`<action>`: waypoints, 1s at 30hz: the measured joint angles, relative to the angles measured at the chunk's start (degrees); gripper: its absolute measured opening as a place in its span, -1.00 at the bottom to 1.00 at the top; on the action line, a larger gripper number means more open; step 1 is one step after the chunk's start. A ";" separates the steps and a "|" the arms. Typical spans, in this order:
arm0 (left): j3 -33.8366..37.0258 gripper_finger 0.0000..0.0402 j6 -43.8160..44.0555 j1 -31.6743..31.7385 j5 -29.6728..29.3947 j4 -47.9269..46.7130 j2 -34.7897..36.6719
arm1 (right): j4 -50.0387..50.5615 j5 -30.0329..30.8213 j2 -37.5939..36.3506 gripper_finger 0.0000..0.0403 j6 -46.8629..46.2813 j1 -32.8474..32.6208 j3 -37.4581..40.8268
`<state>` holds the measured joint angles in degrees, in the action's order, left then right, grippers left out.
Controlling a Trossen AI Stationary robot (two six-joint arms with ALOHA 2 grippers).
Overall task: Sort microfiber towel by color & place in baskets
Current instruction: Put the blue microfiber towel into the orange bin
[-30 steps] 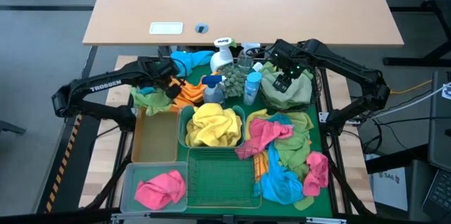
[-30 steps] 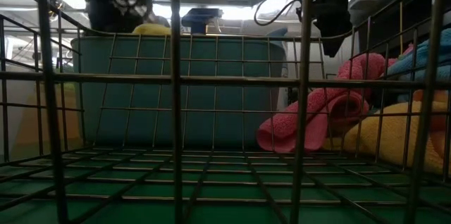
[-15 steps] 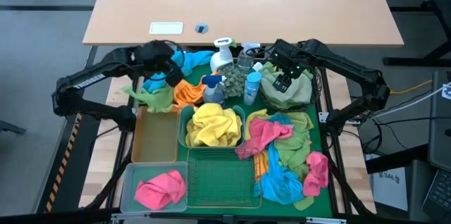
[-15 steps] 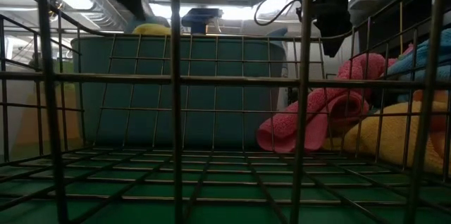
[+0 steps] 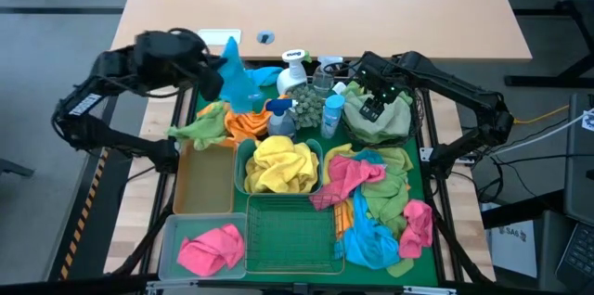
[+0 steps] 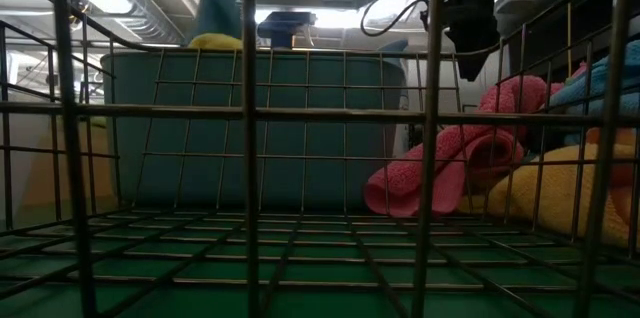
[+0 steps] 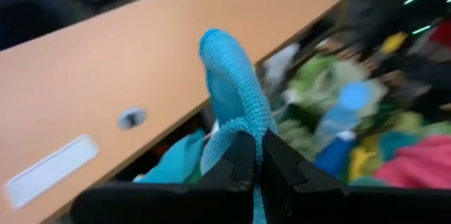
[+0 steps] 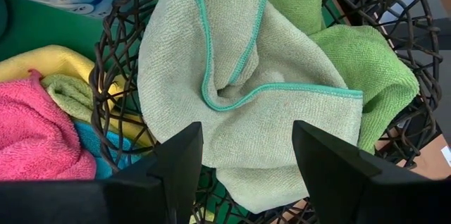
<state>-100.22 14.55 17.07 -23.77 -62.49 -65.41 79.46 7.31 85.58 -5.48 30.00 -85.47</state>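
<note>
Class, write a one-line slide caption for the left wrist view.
The left gripper, fingers shut on a blue towel, holds it up beside the tan tabletop.

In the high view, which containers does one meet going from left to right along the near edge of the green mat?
Clear plastic bin holding a pink towel → green wire basket.
</note>
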 joint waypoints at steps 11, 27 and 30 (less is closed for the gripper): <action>-6.02 -1.00 0.37 -12.97 4.75 6.27 -0.06 | 0.02 -0.02 0.01 0.10 0.02 0.02 0.00; -6.02 -1.00 2.69 -30.62 8.28 11.98 -1.27 | 0.15 -0.07 0.00 0.10 0.00 0.02 0.00; -6.02 -1.00 8.31 -32.75 8.28 8.38 -0.86 | 0.15 -0.09 0.01 0.10 0.00 0.01 0.00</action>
<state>-106.24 22.86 -15.69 -15.49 -54.11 -66.27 79.61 7.22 85.59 -5.48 30.01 -85.47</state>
